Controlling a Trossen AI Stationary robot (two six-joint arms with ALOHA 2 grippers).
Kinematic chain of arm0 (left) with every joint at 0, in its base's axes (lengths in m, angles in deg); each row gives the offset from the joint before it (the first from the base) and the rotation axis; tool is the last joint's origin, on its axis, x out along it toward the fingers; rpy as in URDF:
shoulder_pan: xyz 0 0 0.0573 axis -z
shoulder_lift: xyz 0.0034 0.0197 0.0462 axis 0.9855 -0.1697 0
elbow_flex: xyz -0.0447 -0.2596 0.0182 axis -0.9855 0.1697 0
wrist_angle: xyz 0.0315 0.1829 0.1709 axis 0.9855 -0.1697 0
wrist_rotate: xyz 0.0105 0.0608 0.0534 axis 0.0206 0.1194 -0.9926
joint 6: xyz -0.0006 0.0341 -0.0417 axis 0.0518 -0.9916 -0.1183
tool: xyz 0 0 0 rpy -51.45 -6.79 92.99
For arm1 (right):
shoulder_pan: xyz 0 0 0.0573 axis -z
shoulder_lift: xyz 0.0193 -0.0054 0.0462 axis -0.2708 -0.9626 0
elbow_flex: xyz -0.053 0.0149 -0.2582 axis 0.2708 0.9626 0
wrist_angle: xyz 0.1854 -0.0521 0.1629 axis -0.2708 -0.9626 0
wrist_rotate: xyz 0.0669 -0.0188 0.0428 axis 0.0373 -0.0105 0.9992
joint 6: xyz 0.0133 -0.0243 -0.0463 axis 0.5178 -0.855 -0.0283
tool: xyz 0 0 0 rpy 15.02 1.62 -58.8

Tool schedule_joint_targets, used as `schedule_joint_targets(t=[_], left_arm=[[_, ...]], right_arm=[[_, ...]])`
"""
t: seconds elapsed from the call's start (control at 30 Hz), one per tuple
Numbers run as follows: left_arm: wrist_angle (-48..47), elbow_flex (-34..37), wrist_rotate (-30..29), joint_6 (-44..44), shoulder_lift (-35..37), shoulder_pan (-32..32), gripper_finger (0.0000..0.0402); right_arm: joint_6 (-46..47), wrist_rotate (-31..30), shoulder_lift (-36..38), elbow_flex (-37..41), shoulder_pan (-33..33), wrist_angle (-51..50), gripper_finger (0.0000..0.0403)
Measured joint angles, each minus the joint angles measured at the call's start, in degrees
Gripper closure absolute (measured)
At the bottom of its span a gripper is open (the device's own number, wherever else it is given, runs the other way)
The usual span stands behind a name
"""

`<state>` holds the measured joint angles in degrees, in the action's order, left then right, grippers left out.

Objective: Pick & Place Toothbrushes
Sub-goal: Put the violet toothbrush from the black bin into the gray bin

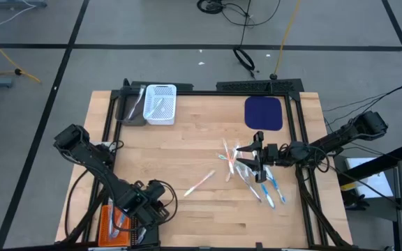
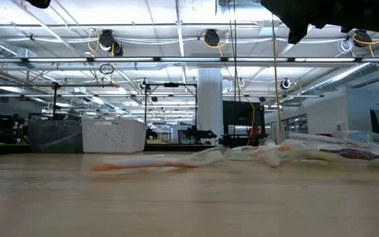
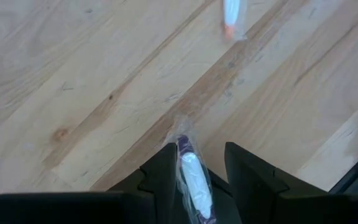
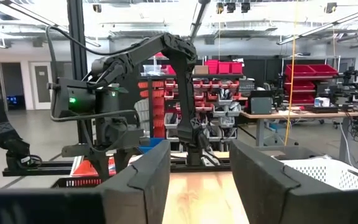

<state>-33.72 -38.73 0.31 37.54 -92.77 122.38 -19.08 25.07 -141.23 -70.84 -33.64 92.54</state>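
The toothbrushes [image 1: 251, 174] lie in a loose scatter on the right half of the table [image 1: 187, 160], thin sticks in clear crinkly wrappers with blue, white and pink handles, some crossing one another. One pink-tipped brush [image 1: 199, 183] lies alone, slantwise, nearer the table's middle. More wrapped brushes rest inside the white basket [image 1: 160, 104], a perforated plastic box at the table's far edge, with a grey translucent bin [image 1: 132, 108] touching its left side. A wrapped brush [image 3: 191, 177] with a white handle and a dark purple tip sits between the left end effector's [image 3: 196, 180] two dark angular fingers, which are still partly open around it; that end effector is at the near left corner, over an orange basket [image 1: 109, 224] with slotted walls. The right end effector [image 1: 251, 159] hovers over the scatter, its blocky black fingers [image 4: 143, 177] standing apart with bare wood showing between them and nothing held. A dark blue rounded square mat [image 1: 264, 113] lies flat by the far right edge. The table is pale butcher-block wood with visible grain and knots, framed in black rails.
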Motion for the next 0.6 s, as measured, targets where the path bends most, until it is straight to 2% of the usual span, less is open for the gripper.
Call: schedule_joint_targets(t=[0.17, 0.37, 0.6], left_arm=[[0.0, 0.0, 0.1, 0.1, 0.0, 0.0, 0.0266], [0.4, 3.0, 3.3, 3.2, 0.0, 0.0, 0.0266], [6.1, 5.1, 4.0, 2.0, -0.1, -0.2, 0.0266]], right_arm=[[-0.1, 0.0, 0.0, 0.0, 0.0, 0.0, 0.0247], [-0.1, 0.0, 0.0, 0.0, 0.0, 0.1, 0.0247], [-0.1, 0.1, 0.0, 0.0, 0.0, 0.2, 0.0246]])
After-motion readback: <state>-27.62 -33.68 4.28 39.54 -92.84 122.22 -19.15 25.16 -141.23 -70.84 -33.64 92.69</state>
